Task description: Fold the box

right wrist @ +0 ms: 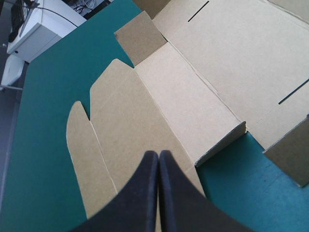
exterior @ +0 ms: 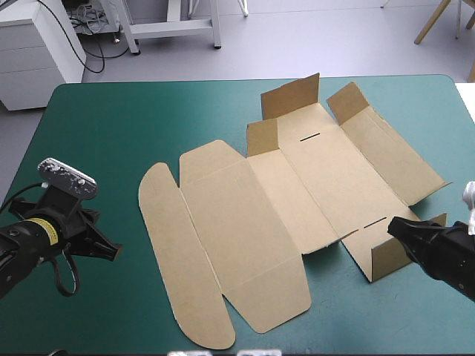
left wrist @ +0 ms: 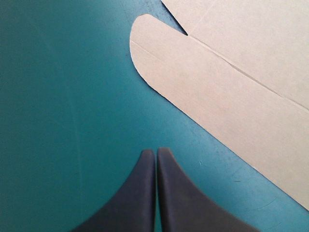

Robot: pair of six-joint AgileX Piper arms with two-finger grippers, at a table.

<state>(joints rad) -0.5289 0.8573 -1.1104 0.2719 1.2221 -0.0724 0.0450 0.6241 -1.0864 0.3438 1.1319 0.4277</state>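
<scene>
The brown box (exterior: 289, 200) lies as a cut sheet, mostly flat, across the middle of the teal-green table. Its rounded lid flap (exterior: 178, 259) points toward the near left. Small corner flaps stand raised at the far side (exterior: 291, 95) and near my right arm (exterior: 386, 256). My left gripper (exterior: 111, 252) is shut and raised over bare cover, a little left of the rounded flap (left wrist: 203, 82). My right gripper (exterior: 393, 226) is shut, raised near the box's right near corner. In the right wrist view its shut fingertips (right wrist: 158, 155) point over the flat panels (right wrist: 159, 96).
A white cabinet (exterior: 37, 48) and a white frame stand beyond the table's far left edge. Bare teal-green cover (exterior: 111, 133) spreads left of the box and along the near right.
</scene>
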